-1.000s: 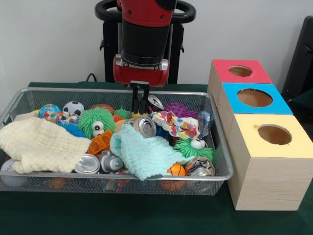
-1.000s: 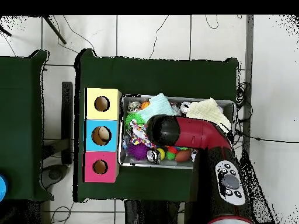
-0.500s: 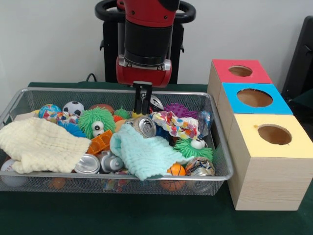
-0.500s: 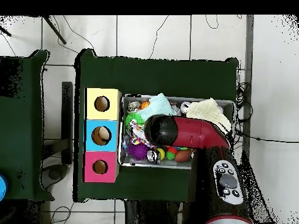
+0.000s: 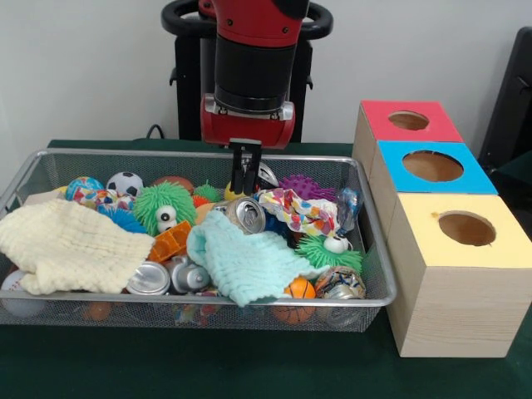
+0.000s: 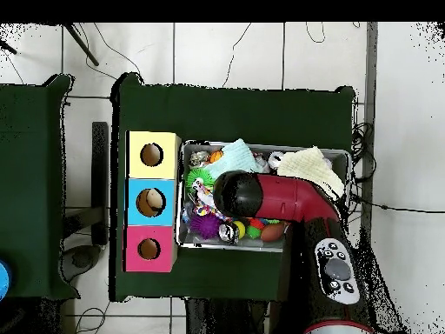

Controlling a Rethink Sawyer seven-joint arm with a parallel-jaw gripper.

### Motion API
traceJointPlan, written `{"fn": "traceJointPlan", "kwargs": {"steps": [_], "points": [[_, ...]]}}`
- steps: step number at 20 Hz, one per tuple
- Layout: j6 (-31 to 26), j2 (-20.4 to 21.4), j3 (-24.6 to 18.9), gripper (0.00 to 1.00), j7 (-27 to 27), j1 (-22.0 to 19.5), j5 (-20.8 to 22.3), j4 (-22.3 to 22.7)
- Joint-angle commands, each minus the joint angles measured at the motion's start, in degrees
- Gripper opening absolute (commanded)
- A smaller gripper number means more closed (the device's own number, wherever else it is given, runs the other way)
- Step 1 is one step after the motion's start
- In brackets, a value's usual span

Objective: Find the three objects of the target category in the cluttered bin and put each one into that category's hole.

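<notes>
1. The task does not name the category, so we treat the upturned silver can [image 5: 248, 214] as the likeliest candidate. It lies tilted near the middle of the wire bin [image 5: 381, 249], toward its far edge, partly under the mint cloth [image 5: 245, 262] and touching the patterned cloth [image 5: 299, 208].
2. The gripper [image 5: 246, 187] hangs just above and behind that can. We cannot tell whether it is apart or together, but it carries nothing.
3. The can is round, smooth and leaning. If the gripper closes off-centre, it may squirt sideways and slide under the mint cloth.
4. Either cloth may snag. If an edge is pinched along with the can, the lift would drag fabric and spill neighbours such as the purple spiky ball [image 5: 306, 187].
5. Two more cans [image 5: 150, 278] sit at the bin's near edge, just beside the cream cloth [image 5: 71, 245]. We judge these easy to miss and hard to reach against the mesh.
6. The red box [image 5: 440, 129], blue box [image 5: 474, 176] and yellow box [image 5: 432, 241] stand in a row beside the bin on the bench [image 5: 249, 366]. Choosing the wrong hole is a real risk.
7. If the can is carried crosswise, it may catch on a hole's rim and fall onto the bench.
</notes>
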State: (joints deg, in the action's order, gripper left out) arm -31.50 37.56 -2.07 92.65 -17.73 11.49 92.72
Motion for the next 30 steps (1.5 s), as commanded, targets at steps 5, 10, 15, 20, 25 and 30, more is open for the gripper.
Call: {"fn": "traceJointPlan", "kwargs": {"steps": [5,10,15,20,25,30], "points": [[3.2,-0.7,-2.0,0.0,5.5,-0.4,1.3,3.5],[4.6,-0.5,-2.1,0.0,5.4,-1.1,1.4,3.9],[5.4,-0.7,-3.2,0.0,4.4,-2.2,1.4,4.1],[6.2,-0.5,-4.2,0.0,3.8,-3.2,1.1,4.8],[5.9,-0.1,-3.9,0.0,3.9,-3.0,1.2,5.3],[6.4,-0.2,-3.7,0.0,4.2,-3.0,1.2,5.6]]}}
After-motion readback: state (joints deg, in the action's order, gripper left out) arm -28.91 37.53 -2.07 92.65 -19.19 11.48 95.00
